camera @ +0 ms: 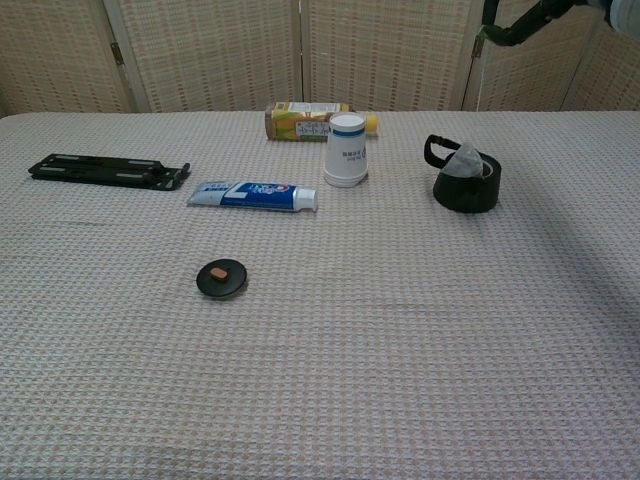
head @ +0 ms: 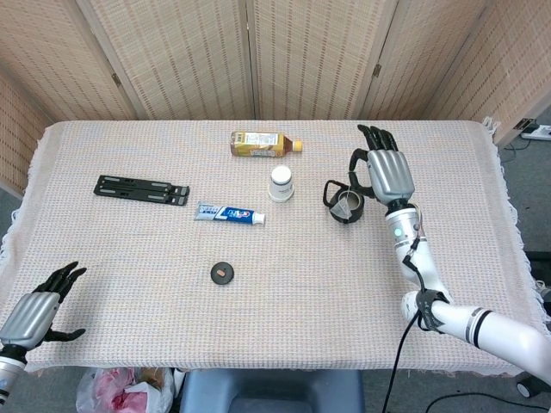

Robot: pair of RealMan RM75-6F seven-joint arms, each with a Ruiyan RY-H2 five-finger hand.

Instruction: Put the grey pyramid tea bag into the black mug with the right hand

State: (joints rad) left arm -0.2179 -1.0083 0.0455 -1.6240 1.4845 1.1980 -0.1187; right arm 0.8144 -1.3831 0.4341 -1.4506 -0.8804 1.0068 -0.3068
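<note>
The black mug (head: pixel 342 218) (camera: pixel 468 193) stands right of the table's middle, handle to the far left. The grey pyramid tea bag (camera: pixel 462 160) (head: pixel 348 205) sits in the mug's mouth with its tip poking above the rim. My right hand (head: pixel 383 172) (camera: pixel 520 20) hovers above and just right of the mug, thumb and a finger pinched together over it as if on the bag's thin string. My left hand (head: pixel 34 314) hovers at the front left table edge, fingers apart, holding nothing.
A white paper cup (head: pixel 281 183) stands left of the mug, with a yellow bottle (head: pixel 263 143) lying behind it. A toothpaste tube (head: pixel 229 213), a black disc (head: pixel 222 273) and a black rack (head: pixel 142 188) lie further left on the cloth.
</note>
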